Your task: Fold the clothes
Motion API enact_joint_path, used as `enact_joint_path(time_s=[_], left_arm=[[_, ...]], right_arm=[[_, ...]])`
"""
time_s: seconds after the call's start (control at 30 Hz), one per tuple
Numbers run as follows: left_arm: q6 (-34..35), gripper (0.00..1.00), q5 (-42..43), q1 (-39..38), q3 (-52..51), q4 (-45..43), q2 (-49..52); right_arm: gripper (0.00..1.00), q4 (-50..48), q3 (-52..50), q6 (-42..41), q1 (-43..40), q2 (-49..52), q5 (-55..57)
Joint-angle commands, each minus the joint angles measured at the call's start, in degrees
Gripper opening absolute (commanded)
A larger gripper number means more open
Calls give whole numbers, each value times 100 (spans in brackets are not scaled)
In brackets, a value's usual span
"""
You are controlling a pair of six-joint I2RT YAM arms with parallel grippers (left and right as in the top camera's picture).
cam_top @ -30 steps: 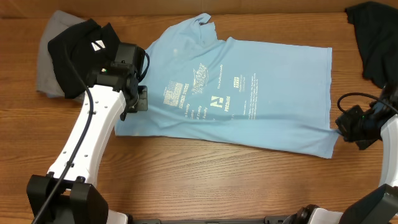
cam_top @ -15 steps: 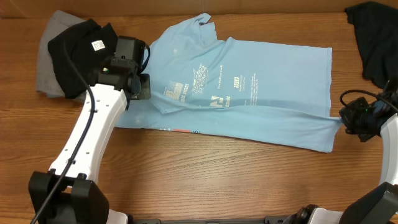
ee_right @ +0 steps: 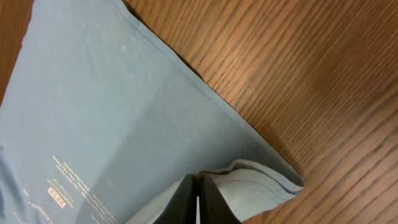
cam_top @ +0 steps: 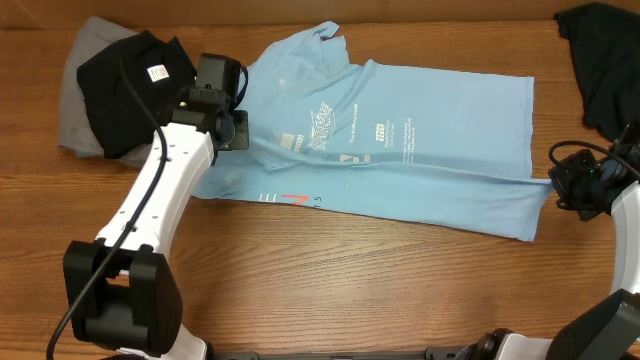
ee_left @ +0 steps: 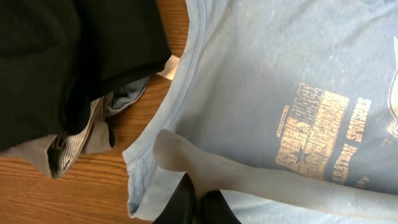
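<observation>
First, overhead: shows the light blue T-shirt (cam_top: 430, 130) spread on the wooden counter (cam_top: 350, 290), lower edge doubled over. Left pincer (cam_top: 242, 138) at its left side, right pincer (cam_top: 556, 186) at its lower right corner. Black garment (cam_top: 120, 70) atop a grey garment (cam_top: 75, 110) far left; dark garment (cam_top: 600, 60) top right.

Left wrist: left pincer (ee_left: 198, 202) clenched on a raised fold of the light blue T-shirt (ee_left: 280, 74), black garment (ee_left: 74, 56) just beside.

Right wrist: right pincer (ee_right: 198, 199) clenched on the hem corner of the light blue T-shirt (ee_right: 93, 112), above the counter (ee_right: 298, 74).
</observation>
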State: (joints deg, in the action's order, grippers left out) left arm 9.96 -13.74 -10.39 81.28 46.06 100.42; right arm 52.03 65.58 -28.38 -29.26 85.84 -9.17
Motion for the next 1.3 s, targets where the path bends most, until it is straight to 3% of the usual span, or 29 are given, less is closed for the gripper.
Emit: enact_joint_path(time_s=[0.0,0.03,0.1,0.23,0.4,0.53,0.63,0.87,1.0,1.13,1.23,1.27], left_arm=[[-103,30,-22,39,96,-63,39],[-101,51,-175,52,96,11,39],[-101,67,-232,96,98,160,39],[-98,76,-225,208,96,669,42],[-98,77,452,332,17,1353,55],[-52,78,855,337,-479,1379,57],[-4,79,872,337,-984,1185,57],[337,80,815,345,-1801,229,57],[481,80,804,409,-2048,-317,57],[675,77,879,455,-2216,-577,61],[704,75,887,455,-2280,-697,127],[704,72,887,455,-2284,-702,197]], right_arm=[[42,-79,35,7,-7,28,59],[55,-59,35,7,-42,28,221],[57,-15,35,7,-105,28,428],[59,229,11,-2,-243,35,748],[59,330,-459,-13,-313,118,745],[54,103,-1078,168,-313,376,271],[54,-181,-1453,380,-295,525,-404],[68,-831,-1810,439,-291,688,-695],[65,-1115,-1849,439,-286,721,-1095],[53,-1191,-1849,437,-286,754,-1145],[52,-1198,-1849,402,-286,761,-1075],[57,-1189,-1851,297,-286,763,-918]])
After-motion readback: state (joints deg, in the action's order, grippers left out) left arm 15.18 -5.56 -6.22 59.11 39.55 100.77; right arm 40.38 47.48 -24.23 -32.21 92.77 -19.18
